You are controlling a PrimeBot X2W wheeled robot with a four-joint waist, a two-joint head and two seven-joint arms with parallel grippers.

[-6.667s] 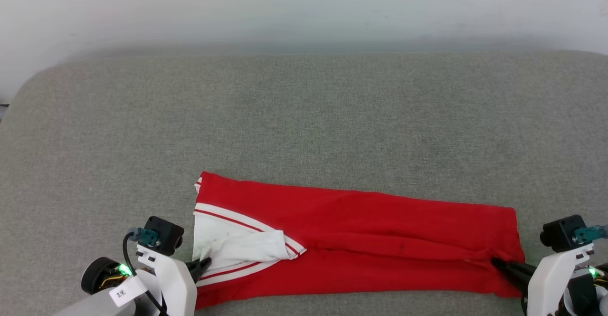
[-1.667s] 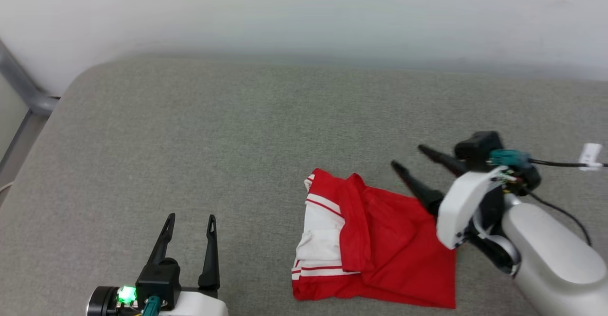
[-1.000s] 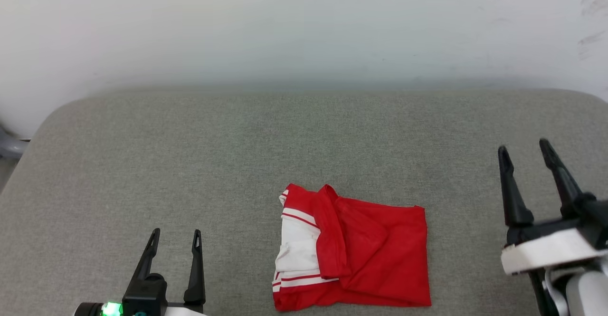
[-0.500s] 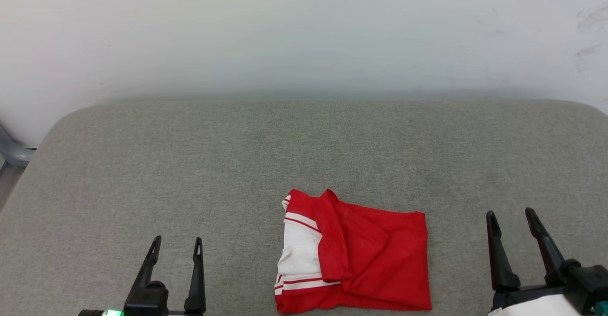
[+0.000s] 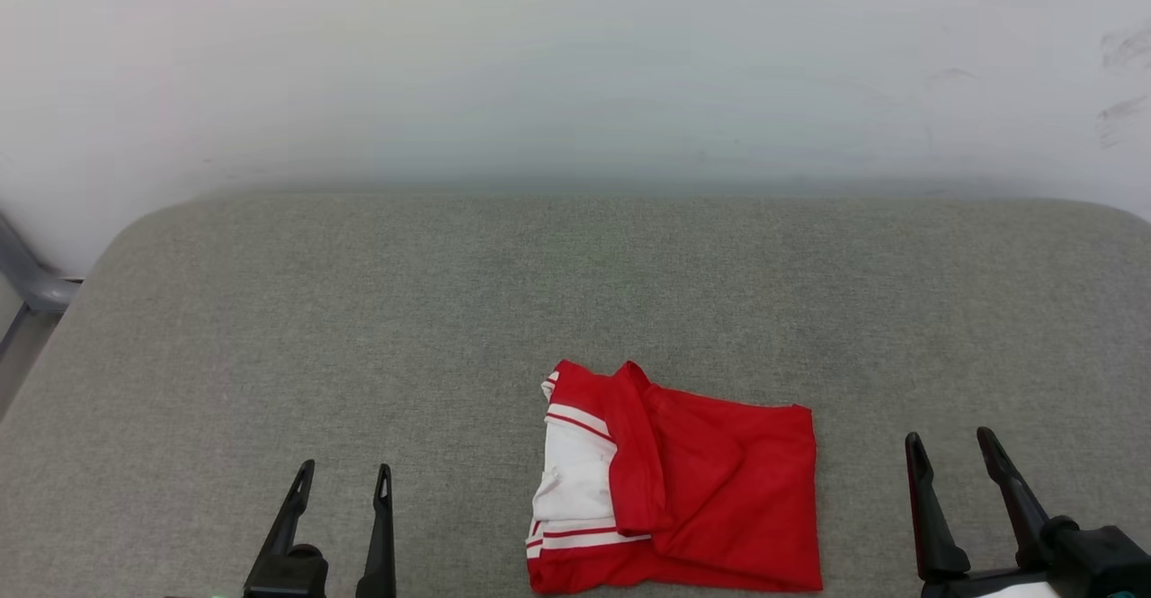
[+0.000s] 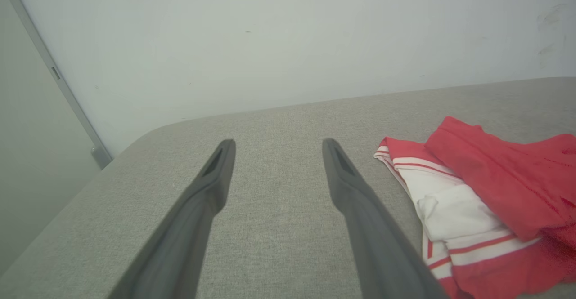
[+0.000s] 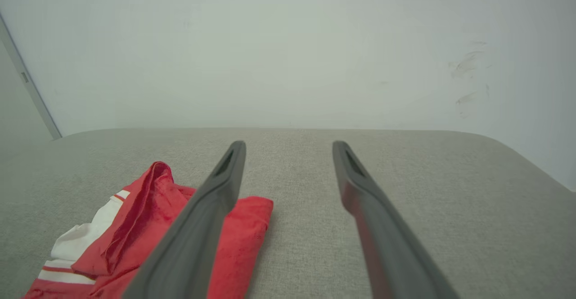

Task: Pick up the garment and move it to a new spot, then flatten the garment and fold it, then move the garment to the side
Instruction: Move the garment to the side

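Red garment (image 5: 710, 490) — folded to a rough square, white sleeve (image 5: 575, 481) showing, on grey pad (image 5: 360, 310) near its front edge. Left gripper (image 5: 346, 468) and right gripper (image 5: 950, 436) flank it, both spread, empty — likely parked clear before the sideways move.

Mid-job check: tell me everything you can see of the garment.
The garment is a red T-shirt of soft-looking cloth with a white sleeve trimmed in red stripes. It lies folded into a rumpled rectangle, a red flap lapping over the white sleeve at its left. It rests on the grey padded surface between the open left gripper and right gripper; neither touches it.
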